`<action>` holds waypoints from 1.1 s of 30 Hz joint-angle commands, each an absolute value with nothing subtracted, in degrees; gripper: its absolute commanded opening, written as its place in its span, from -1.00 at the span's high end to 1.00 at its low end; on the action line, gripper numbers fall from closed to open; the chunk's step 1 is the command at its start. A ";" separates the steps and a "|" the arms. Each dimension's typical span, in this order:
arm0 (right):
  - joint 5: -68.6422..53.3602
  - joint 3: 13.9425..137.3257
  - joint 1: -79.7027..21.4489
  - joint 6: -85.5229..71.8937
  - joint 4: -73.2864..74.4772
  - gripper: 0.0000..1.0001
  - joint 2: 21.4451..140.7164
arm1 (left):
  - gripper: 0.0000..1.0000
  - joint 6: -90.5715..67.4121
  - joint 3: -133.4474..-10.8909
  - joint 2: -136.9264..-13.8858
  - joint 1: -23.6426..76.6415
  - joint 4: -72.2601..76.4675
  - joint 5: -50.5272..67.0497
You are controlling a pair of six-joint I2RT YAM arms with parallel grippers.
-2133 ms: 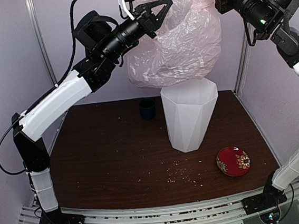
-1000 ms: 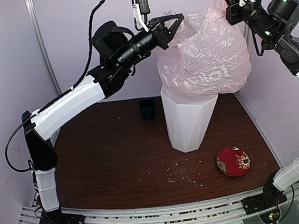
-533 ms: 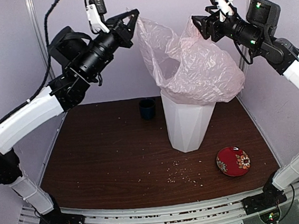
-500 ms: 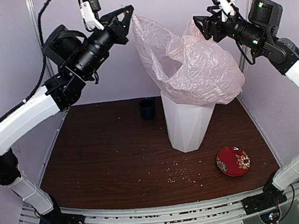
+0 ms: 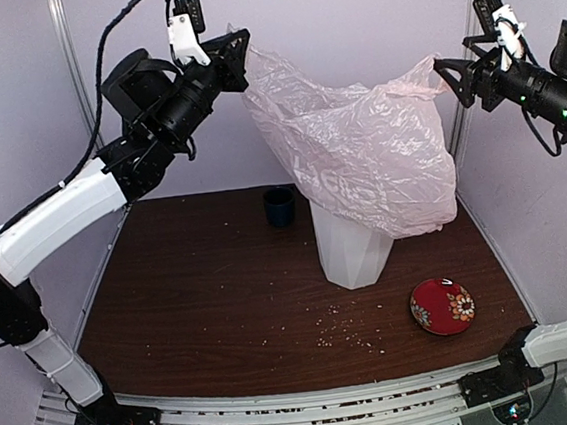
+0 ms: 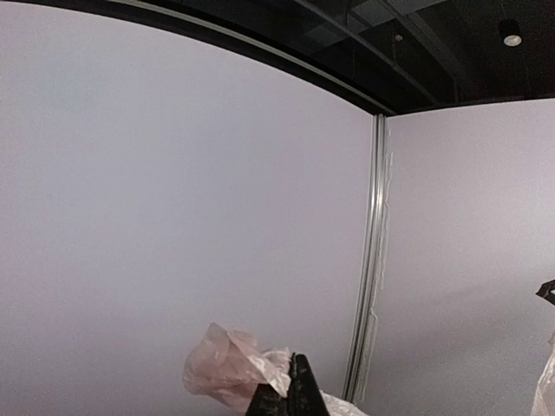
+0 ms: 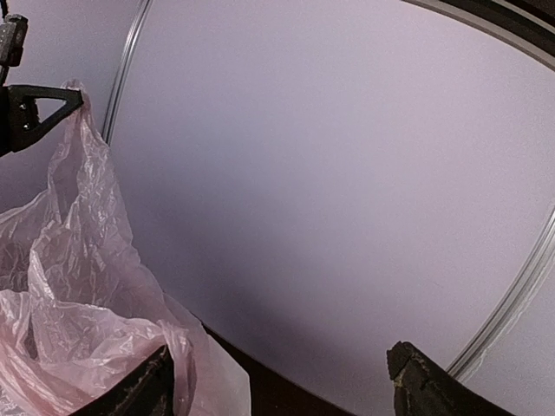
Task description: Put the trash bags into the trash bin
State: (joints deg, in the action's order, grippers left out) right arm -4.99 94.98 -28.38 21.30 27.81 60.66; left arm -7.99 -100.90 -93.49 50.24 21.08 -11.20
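Note:
The pale pink trash bag (image 5: 363, 155) hangs stretched between both grippers, high over the table. Its lower part drapes over the top of the white trash bin (image 5: 353, 256), hiding the rim. My left gripper (image 5: 238, 44) is shut on the bag's upper left corner; in the left wrist view the closed fingertips (image 6: 292, 392) pinch crumpled pink film (image 6: 230, 368). My right gripper (image 5: 445, 81) stands wide open, and the bag's right edge clings to one finger (image 7: 149, 392). Part of the bag lies between the right gripper's (image 7: 277, 381) fingers.
A small dark blue cup (image 5: 280, 206) stands behind the bin on the left. A red patterned dish (image 5: 443, 306) lies at the front right. Crumbs (image 5: 350, 332) are scattered on the brown table (image 5: 191, 292). Purple walls close in on three sides.
The right gripper has opened and swung out to the right. The bag is now spread wider and hangs lower over the bin. The left gripper keeps its hold, shifted slightly.

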 commanded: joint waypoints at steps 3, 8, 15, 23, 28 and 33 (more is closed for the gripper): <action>-17.38 95.57 -26.42 19.09 32.29 -0.64 61.69 | 1.00 -7.86 -107.17 -100.26 47.71 15.56 -6.03; -20.83 109.69 -26.37 10.98 28.30 -0.51 76.24 | 1.00 -8.40 -108.32 -102.04 47.15 16.91 5.11; -16.14 130.06 -26.32 10.67 25.73 -0.10 93.38 | 1.00 -7.22 -108.97 -99.55 47.11 12.91 12.20; -12.12 123.68 -23.30 6.13 24.15 -0.38 86.47 | 1.00 -6.04 -108.78 -101.05 44.86 15.56 -3.58; -15.09 99.36 -15.77 8.00 24.10 -0.60 72.84 | 1.00 -9.88 -118.44 -109.14 40.35 11.32 -1.03; -18.28 76.21 -11.47 19.09 29.05 -0.70 59.78 | 1.00 -11.87 -120.39 -111.55 40.30 10.84 -0.36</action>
State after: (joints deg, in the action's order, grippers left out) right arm -14.35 88.42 -13.85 10.94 23.81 64.62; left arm -9.30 -118.32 -110.13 39.75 11.79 -0.38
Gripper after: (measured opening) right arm 0.845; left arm 0.006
